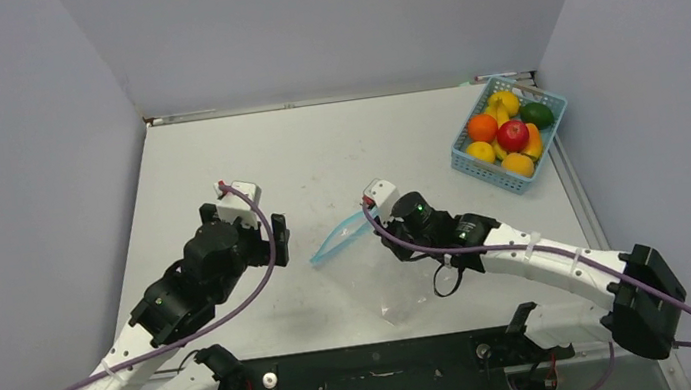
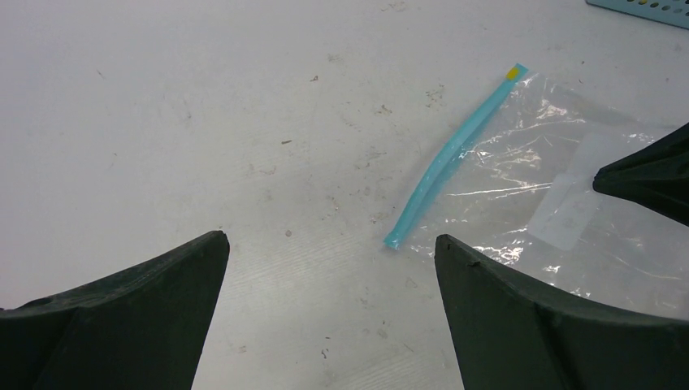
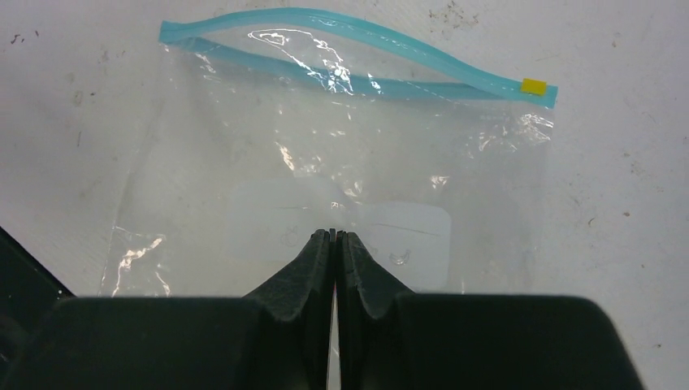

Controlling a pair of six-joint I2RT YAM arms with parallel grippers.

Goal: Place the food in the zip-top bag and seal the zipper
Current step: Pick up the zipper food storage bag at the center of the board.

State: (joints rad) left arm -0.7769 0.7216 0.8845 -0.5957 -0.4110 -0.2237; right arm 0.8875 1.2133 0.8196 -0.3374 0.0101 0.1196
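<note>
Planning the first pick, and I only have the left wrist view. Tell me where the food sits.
Observer: All the food lies in the light-blue basket, beyond and right of the zip-top bag.
Operator: Report the right hand.
Observer: The right hand is shut, tips over the bag's white label; whether it pinches plastic, I can't tell.
Operator: Check the zipper.
Observer: The zipper gapes: its two strips are parted along much of the mouth, joined near the yellow tab.

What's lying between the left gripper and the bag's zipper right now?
Nothing but bare table, lightly speckled with dirt. The left wrist view shows that stretch from the open left gripper to the zipper.
</note>
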